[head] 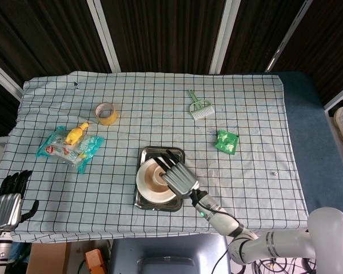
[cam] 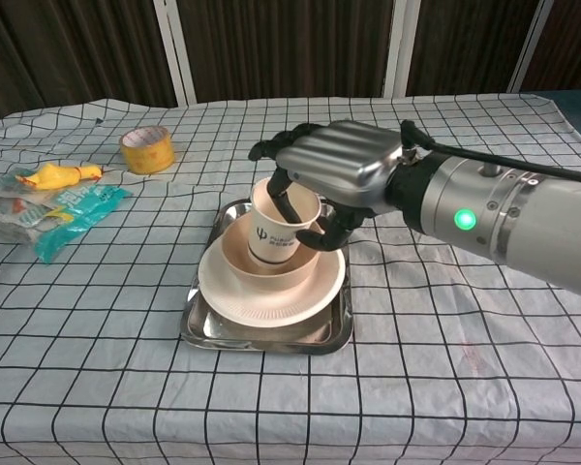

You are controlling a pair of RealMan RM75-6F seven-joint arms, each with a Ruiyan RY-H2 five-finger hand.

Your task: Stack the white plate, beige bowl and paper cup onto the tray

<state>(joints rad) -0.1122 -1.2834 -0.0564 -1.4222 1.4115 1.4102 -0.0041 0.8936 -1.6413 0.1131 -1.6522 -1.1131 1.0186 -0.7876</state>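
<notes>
Your right hand (cam: 341, 174) grips the paper cup (cam: 283, 231) inside the beige bowl (cam: 271, 267) on the plate (cam: 271, 295) & tray (cam: 266, 339); left hand (head: 7, 204) open, holding nothing.

The right hand (cam: 344, 174) has a ribbed silver back and black fingers (cam: 289, 205); its white-grey forearm carries a green light and black cable. Lower left of the head view, the left hand (head: 6, 202) matches.
</notes>
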